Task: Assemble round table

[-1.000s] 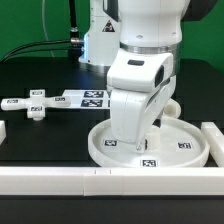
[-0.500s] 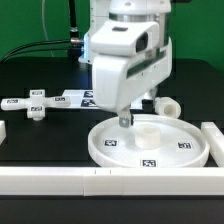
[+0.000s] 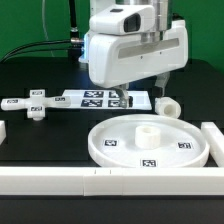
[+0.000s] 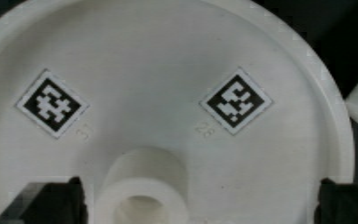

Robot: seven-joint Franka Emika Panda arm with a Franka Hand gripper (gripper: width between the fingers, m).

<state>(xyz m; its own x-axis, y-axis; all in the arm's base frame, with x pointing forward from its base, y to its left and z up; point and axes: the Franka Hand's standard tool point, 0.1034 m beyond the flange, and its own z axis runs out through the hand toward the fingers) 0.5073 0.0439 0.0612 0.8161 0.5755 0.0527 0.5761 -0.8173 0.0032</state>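
Observation:
The round table's large rimmed disc (image 3: pixel 150 142) lies flat near the front, with its central hub (image 3: pixel 147 132) standing up. The short cylinder leg (image 3: pixel 166 105) lies behind the disc at the exterior view's right. The cross-shaped foot (image 3: pixel 35 106) lies at the exterior view's left. My gripper (image 3: pixel 118 97) hangs above the table behind the disc's far edge, open and empty. In the wrist view the disc (image 4: pixel 158 70) fills the picture with two tags and the hub (image 4: pixel 144 190). The dark fingertips (image 4: pixel 51 203) stand wide apart on either side of my gripper (image 4: pixel 202 205).
The marker board (image 3: pixel 92 97) lies behind the disc, partly under my gripper. A white border block (image 3: pixel 100 180) runs along the front. Another block (image 3: pixel 212 137) stands at the exterior view's right, and a small one (image 3: pixel 3 130) at its left.
My gripper has lifted off the disc and moved back toward the marker board. The hub, partly hidden before, now shows clearly. The disc stays in place.

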